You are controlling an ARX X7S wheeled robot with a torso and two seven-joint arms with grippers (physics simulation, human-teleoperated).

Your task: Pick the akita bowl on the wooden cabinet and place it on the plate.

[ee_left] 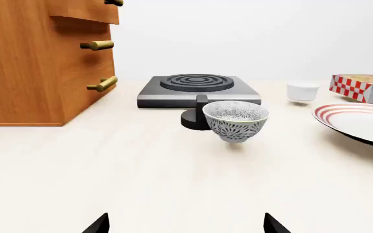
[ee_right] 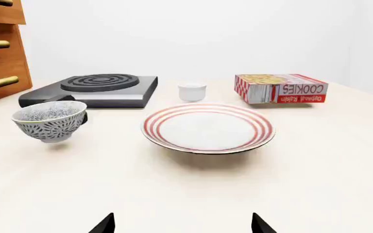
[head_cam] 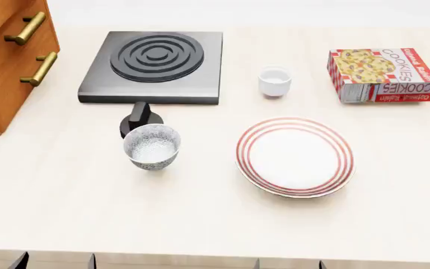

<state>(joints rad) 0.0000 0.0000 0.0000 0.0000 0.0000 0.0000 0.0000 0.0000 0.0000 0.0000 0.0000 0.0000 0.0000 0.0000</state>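
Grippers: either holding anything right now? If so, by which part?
Nothing held. Left gripper and right gripper are open and empty; the bowl sits untouched on the counter.

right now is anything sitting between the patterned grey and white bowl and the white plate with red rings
Nothing visible does. The patterned grey and white bowl and the white plate with red rings stand apart on the pale tabletop with only bare surface between them. The small white cup and black hotplate sit farther back, off that line.

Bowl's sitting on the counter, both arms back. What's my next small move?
Probably advance the open left end effector toward the bowl: it stands upright and ungrasped, nearer that arm, left of the empty plate, with the stove knob just behind it.
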